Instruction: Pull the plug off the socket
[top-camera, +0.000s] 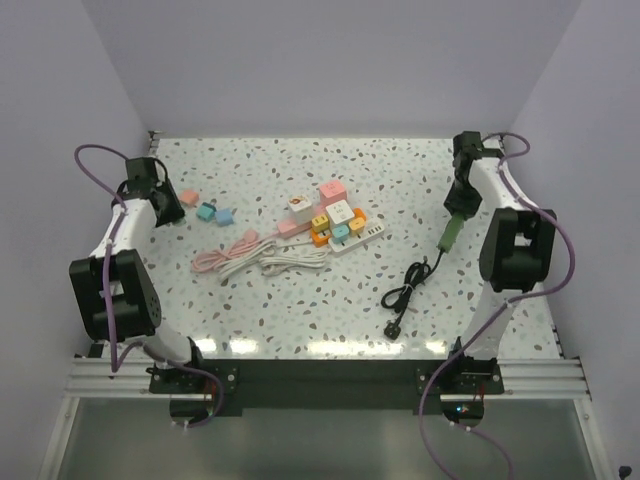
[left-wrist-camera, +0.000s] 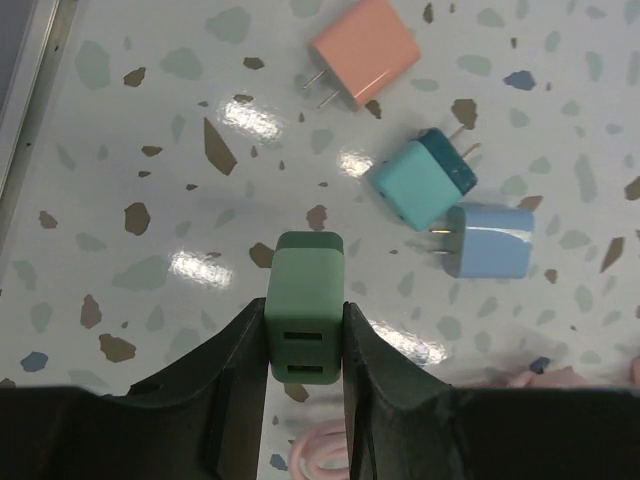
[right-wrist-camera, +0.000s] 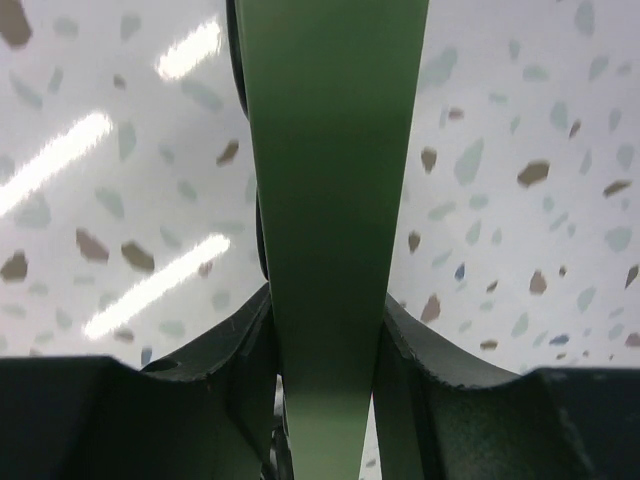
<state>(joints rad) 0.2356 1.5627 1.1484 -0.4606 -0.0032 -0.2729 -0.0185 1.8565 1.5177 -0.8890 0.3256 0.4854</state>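
Left wrist: green plug (left-wrist-camera: 305, 290) pinched fast in my left gripper (left-wrist-camera: 304, 325), free of any socket.
Right gripper (right-wrist-camera: 325, 340) clamps green socket strip (right-wrist-camera: 330, 150) at far right; plug and strip well apart.

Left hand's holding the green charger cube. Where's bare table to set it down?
Bare speckled tabletop stretches from its edge to the salmon charger cube, teal charger cube and pale blue charger cube. Crowded: around the white power strip, pink cable and white cable.
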